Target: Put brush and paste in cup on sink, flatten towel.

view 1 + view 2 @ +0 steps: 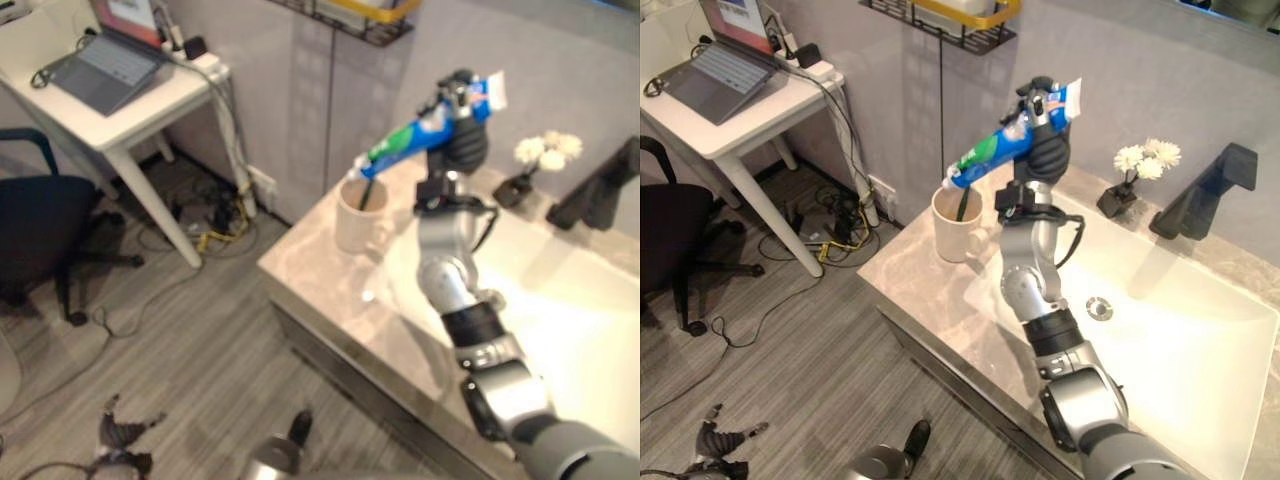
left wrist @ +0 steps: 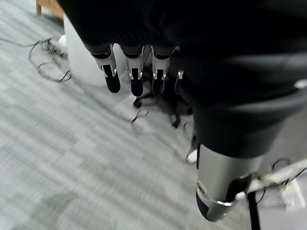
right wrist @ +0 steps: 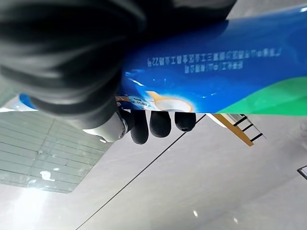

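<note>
Right arm fills the foreground, reaching up over the marble worktop to the far edge. Right hand is raised above the cup, fingers curled round the toothpaste tube, blue and green. Tube is tilted, cap end down, its lower tip at or just over the cup rim; can't tell if it is touching the rim or already inside. Upper end of the tube sticks out past the hand. Right wrist view confirms it: dark tips wrap under the tube body, firm hold.

Cup is cream, handle toward the basin, standing on the worktop just beside the sink basin. A dark thin stick stands inside the cup, leaning on the rim; likely the brush, so that part looks done.

Left hand hangs low over the grey floor, fingers straight and relaxed, holding nothing. Moving.

Black tap and a small vase of white flowers sit on the far side of the basin. White desk with laptop is well apart at the left.

Progress, as a judgement: brush in, paste in mid-placement, not released. Left to do: lower the tube into the cup and let go, then flatten the towel, which I cannot pick out anywhere. Risk: tube tip catching the rim or tipping the cup.
</note>
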{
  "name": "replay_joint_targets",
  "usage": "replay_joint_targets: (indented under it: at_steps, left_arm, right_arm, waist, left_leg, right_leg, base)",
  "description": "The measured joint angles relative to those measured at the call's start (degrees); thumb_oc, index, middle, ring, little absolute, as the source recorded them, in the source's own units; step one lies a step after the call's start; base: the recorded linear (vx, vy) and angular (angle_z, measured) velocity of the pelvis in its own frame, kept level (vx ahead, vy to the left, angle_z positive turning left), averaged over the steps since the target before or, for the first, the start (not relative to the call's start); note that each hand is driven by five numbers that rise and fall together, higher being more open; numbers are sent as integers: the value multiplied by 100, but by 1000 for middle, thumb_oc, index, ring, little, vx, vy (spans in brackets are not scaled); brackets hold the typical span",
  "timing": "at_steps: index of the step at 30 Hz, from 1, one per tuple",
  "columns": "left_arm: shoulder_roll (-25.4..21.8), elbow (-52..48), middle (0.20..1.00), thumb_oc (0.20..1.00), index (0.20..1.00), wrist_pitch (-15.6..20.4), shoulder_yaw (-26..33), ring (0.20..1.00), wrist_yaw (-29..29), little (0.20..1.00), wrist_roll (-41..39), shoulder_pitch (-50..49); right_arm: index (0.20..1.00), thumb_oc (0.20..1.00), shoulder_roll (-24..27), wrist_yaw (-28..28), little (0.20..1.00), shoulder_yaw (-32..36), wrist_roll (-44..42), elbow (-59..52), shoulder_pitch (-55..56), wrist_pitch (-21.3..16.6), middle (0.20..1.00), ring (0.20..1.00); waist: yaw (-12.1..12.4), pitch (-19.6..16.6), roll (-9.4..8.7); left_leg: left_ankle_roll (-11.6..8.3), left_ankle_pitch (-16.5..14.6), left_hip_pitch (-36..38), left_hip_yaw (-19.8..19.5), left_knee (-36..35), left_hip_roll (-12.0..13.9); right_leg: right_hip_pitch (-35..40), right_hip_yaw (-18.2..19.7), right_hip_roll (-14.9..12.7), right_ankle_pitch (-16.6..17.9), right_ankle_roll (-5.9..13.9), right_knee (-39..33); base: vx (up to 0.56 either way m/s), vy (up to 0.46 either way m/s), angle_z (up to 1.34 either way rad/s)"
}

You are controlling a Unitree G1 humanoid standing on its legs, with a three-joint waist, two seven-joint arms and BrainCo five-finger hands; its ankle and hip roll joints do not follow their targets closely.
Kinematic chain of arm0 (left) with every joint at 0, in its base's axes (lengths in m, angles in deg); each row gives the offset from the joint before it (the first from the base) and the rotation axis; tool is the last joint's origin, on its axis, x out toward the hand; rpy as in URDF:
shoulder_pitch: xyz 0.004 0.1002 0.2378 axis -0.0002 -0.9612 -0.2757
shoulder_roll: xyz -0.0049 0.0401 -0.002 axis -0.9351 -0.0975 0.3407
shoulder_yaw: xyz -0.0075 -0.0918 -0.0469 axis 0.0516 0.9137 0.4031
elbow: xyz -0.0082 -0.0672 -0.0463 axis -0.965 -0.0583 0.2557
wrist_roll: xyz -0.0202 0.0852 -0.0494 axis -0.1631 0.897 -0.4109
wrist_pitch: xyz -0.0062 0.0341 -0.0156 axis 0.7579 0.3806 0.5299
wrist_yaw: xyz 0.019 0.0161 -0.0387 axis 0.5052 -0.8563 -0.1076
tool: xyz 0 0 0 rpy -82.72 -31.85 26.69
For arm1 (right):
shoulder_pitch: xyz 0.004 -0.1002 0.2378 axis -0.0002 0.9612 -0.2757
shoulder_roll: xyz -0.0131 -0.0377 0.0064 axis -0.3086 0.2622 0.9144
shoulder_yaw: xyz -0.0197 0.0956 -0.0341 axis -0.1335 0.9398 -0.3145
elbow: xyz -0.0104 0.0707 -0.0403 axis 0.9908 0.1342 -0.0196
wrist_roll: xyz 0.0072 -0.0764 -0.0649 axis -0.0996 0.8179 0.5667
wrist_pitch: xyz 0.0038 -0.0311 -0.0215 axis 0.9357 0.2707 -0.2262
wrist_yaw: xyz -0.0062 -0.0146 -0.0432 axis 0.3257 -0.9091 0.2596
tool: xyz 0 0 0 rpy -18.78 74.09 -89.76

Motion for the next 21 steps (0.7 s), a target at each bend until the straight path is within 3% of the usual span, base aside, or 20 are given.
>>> replay_joint_targets:
  at_steps: [11,21]
  left_arm:
    - [204,169,1000,1000,1000,0,-47,1000,67,1000,-62,134]
    - [303,403,1000,1000,1000,12,-198,1000,61,1000,-179,195]
  right_arm:
    - [200,200,54,1,200,-240,8,-3,-1,4,200,200]
    - [200,200,113,57,200,-626,215,-4,-1,129,200,200]
  waist:
    - [-292,-8,-12]
    - [-410,-13,-20]
  left_leg:
    - [1,0,62,279,1,34]
    - [2,-4,105,425,-1,98]
  right_leg:
    - [-90,298,2,63,20,1]
    - [-125,443,50,104,-17,1]
  base:
    - [-7,16,-13]
    - [-11,12,-8]
